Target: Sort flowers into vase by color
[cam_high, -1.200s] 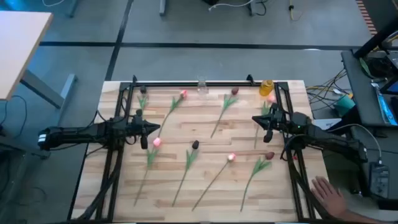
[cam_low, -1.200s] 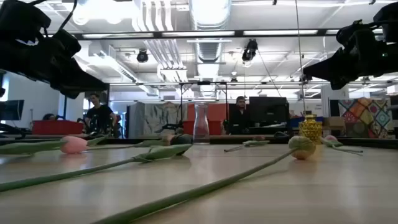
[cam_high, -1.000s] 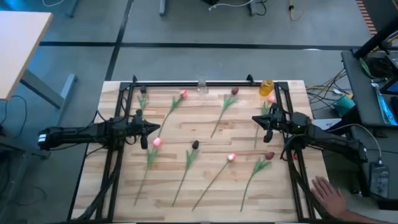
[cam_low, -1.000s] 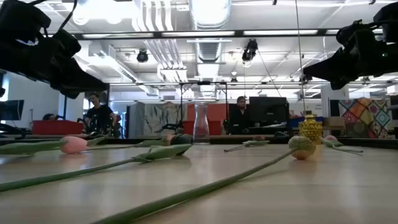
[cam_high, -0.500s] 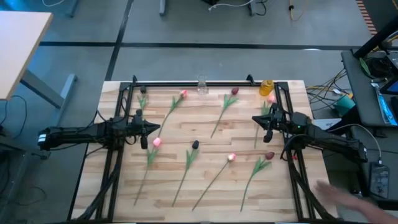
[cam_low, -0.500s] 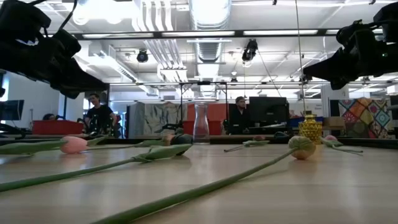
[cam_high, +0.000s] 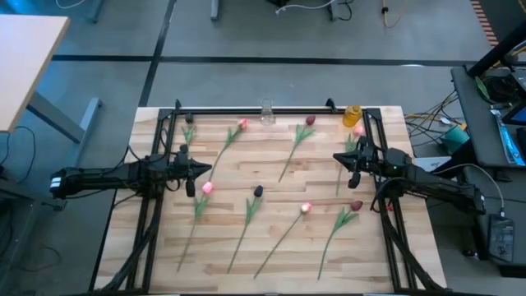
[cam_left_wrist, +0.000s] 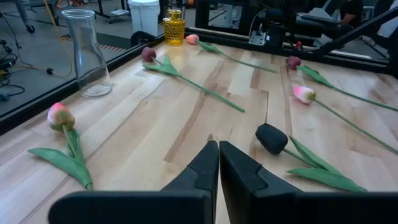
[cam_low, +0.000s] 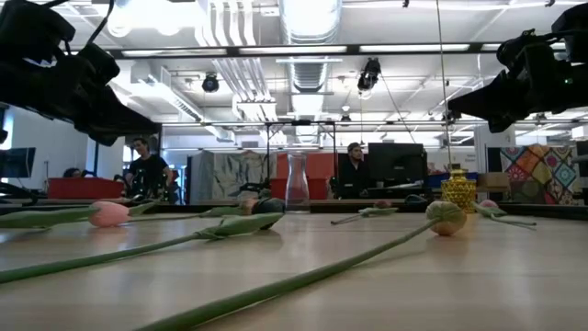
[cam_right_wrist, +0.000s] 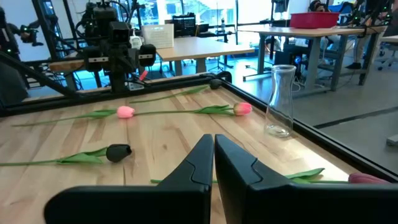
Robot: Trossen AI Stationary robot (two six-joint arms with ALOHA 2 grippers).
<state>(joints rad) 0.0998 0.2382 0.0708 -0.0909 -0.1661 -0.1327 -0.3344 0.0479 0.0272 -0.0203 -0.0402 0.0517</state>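
Eight tulips lie flat and scattered on the wooden table (cam_high: 271, 168), none in a vase.

Far row: a green-leaved stem by the left rail (cam_high: 188, 130); a pink tulip (cam_high: 242, 125), stem running toward the near left; a maroon tulip (cam_high: 310, 121), stem likewise; a pink bud (cam_high: 359, 130) just beside the yellow vase (cam_high: 352, 114), near the right rail.

Middle and near row: a pink tulip (cam_high: 207, 187) just beside the left gripper; a dark, nearly black tulip (cam_high: 258, 191); a pink tulip (cam_high: 305, 208); a maroon tulip (cam_high: 356, 205) near the right rail. All four stems trail toward the near edge.

Vases: one clear glass carafe (cam_high: 266, 113) at the middle of the far edge, upright; the yellow vase at the far right corner, upright.

Left gripper (cam_high: 192, 171): hovering over the left part of the table, fingers pressed together, holding nothing.

Right gripper (cam_high: 352, 160): hovering over the right part of the table, fingers likewise closed tight, holding nothing.

Beyond the table: two people (cam_low: 145, 165) among desks and screens.
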